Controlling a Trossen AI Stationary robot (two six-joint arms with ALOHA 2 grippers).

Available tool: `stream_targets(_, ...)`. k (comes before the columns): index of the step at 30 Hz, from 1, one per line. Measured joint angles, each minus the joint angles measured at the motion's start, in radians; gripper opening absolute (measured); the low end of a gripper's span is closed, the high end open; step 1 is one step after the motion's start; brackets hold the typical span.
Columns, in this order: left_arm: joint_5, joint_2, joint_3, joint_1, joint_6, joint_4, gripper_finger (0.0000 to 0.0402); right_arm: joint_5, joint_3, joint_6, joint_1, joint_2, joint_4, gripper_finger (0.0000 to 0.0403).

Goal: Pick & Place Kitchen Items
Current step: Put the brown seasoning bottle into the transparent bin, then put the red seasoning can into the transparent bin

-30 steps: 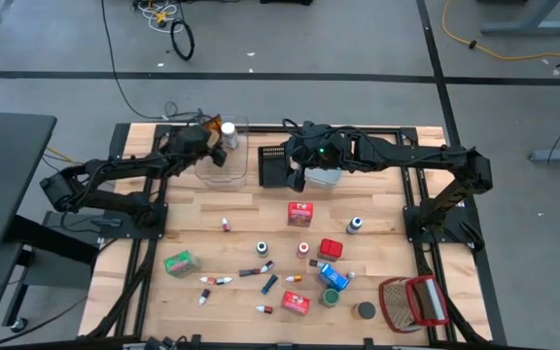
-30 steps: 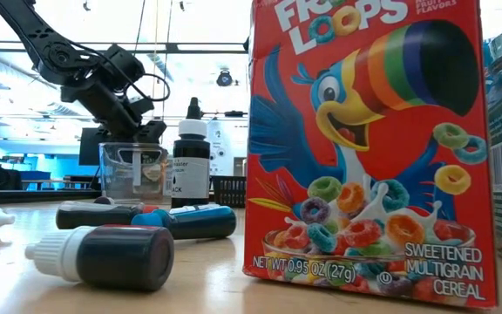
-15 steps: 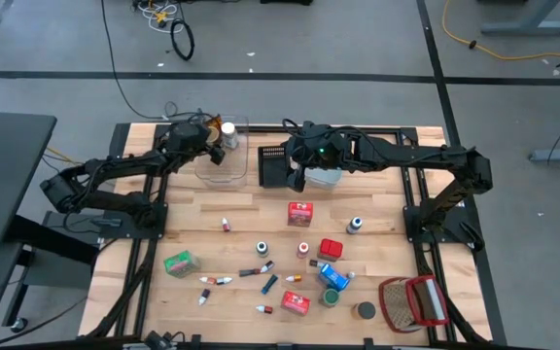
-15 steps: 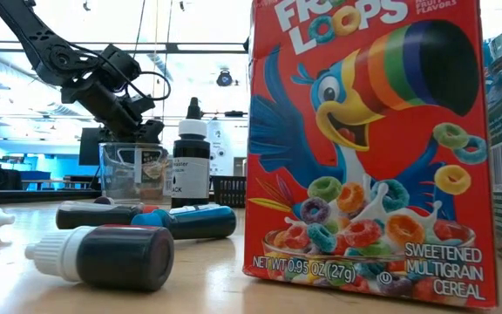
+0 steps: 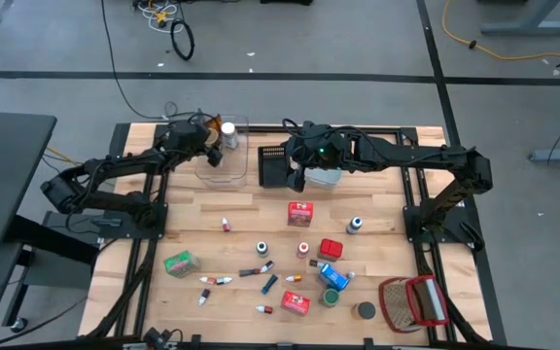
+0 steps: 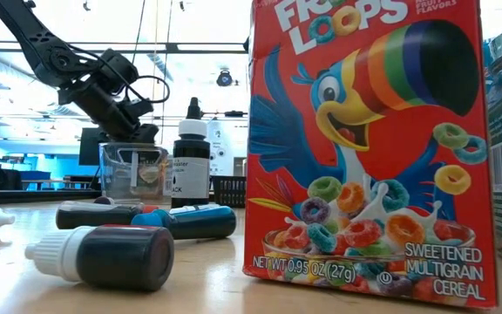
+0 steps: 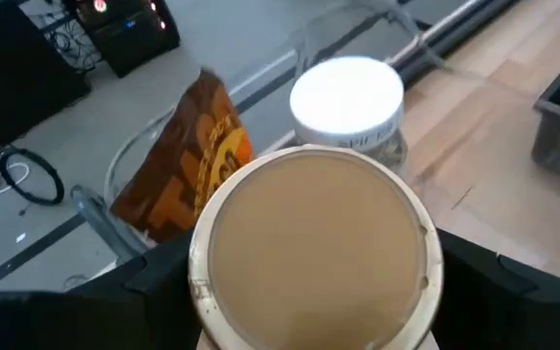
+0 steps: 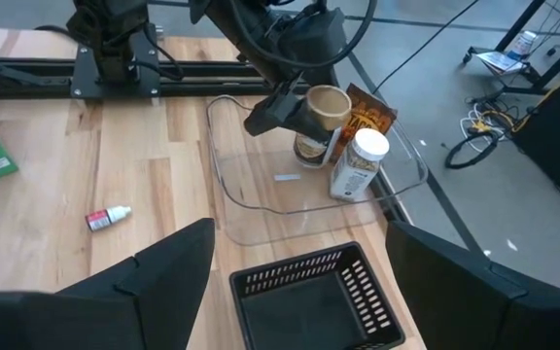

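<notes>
Left gripper [image 8: 295, 109] is clamped on a tan-lidded jar [image 8: 324, 103], jaws spread wide around its body, held over the clear bin [image 8: 261, 199] at the table's far-left corner. A white-capped bottle [image 8: 360, 160] and an orange packet [image 8: 367, 109] are already stood in that bin, just beside the jar.

Risk: if the jar is released from height or lowered off-line, the white-capped bottle could be knocked over or the packet crushed; the gap between them looks tight. The bin wall could also be clipped by a finger on withdrawal.

Left arm is stretched along the far edge, wrist tipped down into the bin. Right gripper [image 5: 299, 177] is parked with fingers apart over the black bin [image 8: 309, 292], nothing held.

Remaining groceries [image 5: 299, 214] lie scattered mid-table, well apart from both arms.
</notes>
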Motion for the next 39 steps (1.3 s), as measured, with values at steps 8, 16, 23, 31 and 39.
stream_targets(8,-0.006,0.000,0.002,0.001,0.014,-0.010,0.0343,0.000,0.000,-0.004,0.000,0.000,0.000,0.0314)
stream_targets(16,-0.036,-0.018,0.026,-0.010,0.076,0.042,0.0361,0.003,0.000,-0.004,0.000,0.000,0.001,0.0314)
stream_targets(23,-0.031,-0.171,0.107,-0.075,0.075,-0.030,0.0358,0.138,0.000,-0.016,0.000,0.000,0.019,0.0314)
stream_targets(31,0.042,-0.445,0.117,-0.133,0.073,-0.136,0.0357,0.039,-0.001,-0.148,-0.017,0.000,0.136,0.0314)
stream_targets(39,0.275,-0.594,0.115,-0.135,0.035,-0.239,0.0357,-0.312,-0.001,-0.075,-0.008,0.035,0.170,0.0314)
